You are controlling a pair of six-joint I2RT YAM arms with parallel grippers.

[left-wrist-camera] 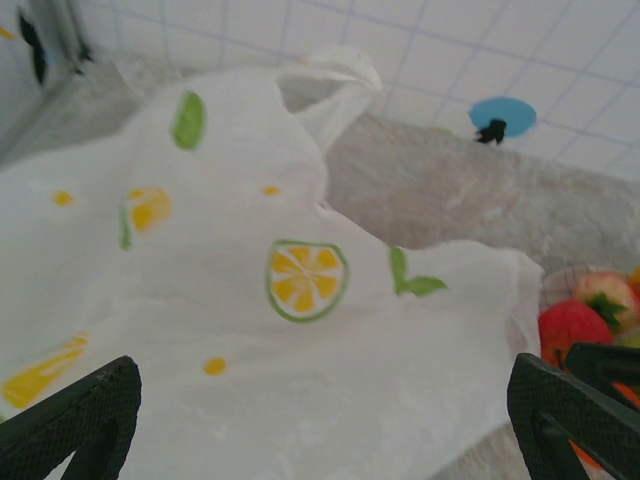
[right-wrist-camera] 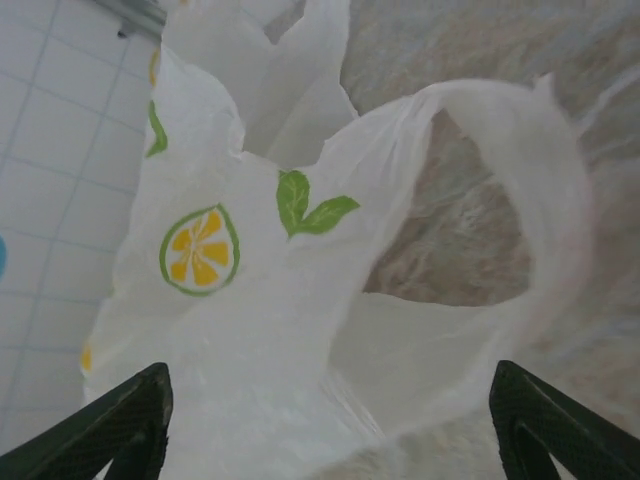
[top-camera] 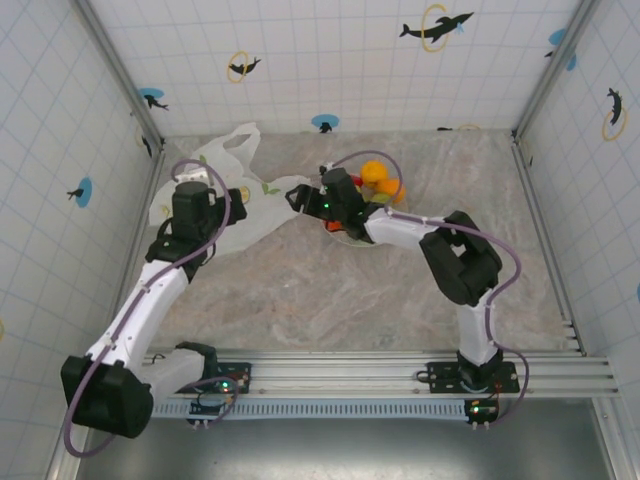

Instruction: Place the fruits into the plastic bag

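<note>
The top camera hangs high behind both arm bases, looking steeply down over the whole table. The left wrist camera sits just behind the left gripper (left-wrist-camera: 320,430), close above the plastic bag (left-wrist-camera: 300,350), facing ahead toward the back wall (the fruits (left-wrist-camera: 575,325) lie just past its right-hand finger). The right wrist camera, just as near behind the right gripper (right-wrist-camera: 330,430), faces the bag's loop handle. All three views share the bag.
</note>
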